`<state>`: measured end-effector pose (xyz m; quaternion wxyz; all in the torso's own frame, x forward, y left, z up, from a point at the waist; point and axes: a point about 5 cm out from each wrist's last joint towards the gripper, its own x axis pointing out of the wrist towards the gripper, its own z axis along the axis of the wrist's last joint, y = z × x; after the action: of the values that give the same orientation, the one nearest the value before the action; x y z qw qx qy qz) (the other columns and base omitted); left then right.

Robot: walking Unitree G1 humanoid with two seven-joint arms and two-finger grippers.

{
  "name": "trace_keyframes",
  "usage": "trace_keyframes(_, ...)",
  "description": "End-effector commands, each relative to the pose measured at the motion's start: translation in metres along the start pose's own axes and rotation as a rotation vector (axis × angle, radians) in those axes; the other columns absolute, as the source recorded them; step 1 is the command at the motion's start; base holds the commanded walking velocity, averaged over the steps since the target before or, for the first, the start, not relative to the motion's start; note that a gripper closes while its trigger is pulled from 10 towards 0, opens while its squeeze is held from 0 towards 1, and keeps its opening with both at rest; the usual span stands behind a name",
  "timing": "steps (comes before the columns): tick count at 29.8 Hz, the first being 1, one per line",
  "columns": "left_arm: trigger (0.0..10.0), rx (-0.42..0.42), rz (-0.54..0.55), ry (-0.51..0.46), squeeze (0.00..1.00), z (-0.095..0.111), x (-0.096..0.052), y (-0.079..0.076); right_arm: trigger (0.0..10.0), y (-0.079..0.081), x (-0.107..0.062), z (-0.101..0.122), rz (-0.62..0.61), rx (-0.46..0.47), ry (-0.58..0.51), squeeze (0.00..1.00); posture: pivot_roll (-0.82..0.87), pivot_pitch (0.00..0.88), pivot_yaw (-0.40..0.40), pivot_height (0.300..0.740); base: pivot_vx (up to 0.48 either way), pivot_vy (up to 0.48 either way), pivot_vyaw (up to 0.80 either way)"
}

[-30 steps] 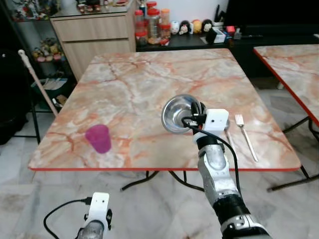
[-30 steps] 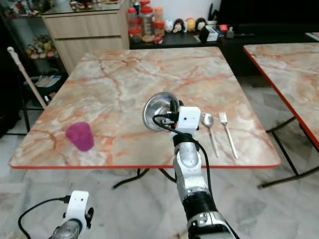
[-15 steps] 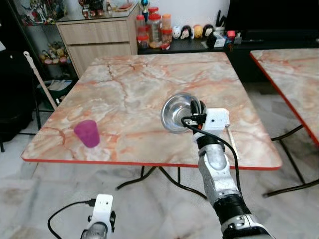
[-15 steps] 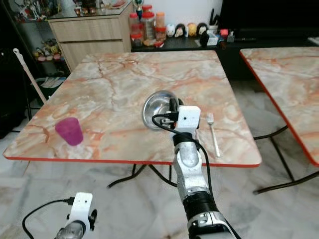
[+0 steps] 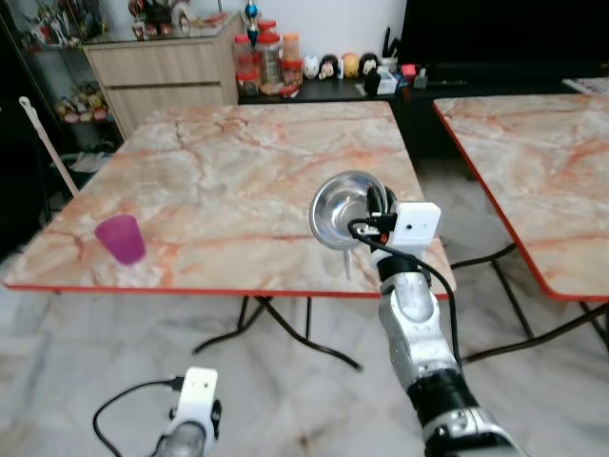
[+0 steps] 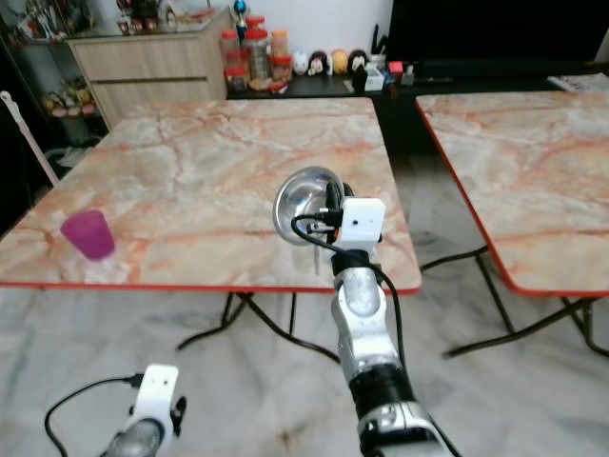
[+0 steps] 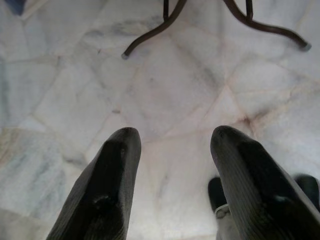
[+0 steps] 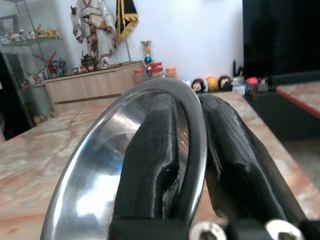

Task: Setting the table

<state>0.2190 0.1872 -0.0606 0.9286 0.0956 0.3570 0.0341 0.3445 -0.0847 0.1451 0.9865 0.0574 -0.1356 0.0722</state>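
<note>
A cup [image 5: 120, 237] is sitting near the table's [image 5: 219, 181] front left corner, well apart from the bowl [image 5: 343, 209] held up over the right part; a second table [image 5: 533, 162] is standing to the right

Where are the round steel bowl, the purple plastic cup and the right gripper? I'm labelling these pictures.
round steel bowl [image 5: 335, 211]: left eye view, on its shiny inner surface.
purple plastic cup [image 5: 121, 238]: left eye view, on its side wall.
right gripper [image 8: 192, 120]: right wrist view, between its fingertips, at the bowl's rim.
</note>
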Motion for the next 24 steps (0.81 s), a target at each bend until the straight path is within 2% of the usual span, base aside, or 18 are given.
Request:
trace_keyframes(1, 10.0, 0.018, -0.003, -0.012, 0.0, 0.003, 0.001, -0.001, 10.0, -0.002, 0.005, 0.009, 0.011, -0.015, -0.04, 0.0, -0.02, 0.0, 0.05, 0.74, 0.0, -0.386, 0.0)
trace_keyframes(16, 10.0, 0.015, -0.006, -0.019, 0.0, 0.006, 0.001, -0.002, 10.0, -0.006, 0.003, 0.009, 0.001, -0.026, -0.047, 0.0, -0.03, 0.0, 0.059, 0.74, 0.0, -0.383, 0.0)
trace_keyframes(24, 10.0, 0.014, -0.002, -0.021, 0.0, 0.006, 0.002, -0.001, 10.0, -0.001, -0.007, 0.003, 0.053, -0.052, -0.042, 0.0, -0.02, 0.0, 0.06, 0.74, 0.0, -0.382, 0.0)
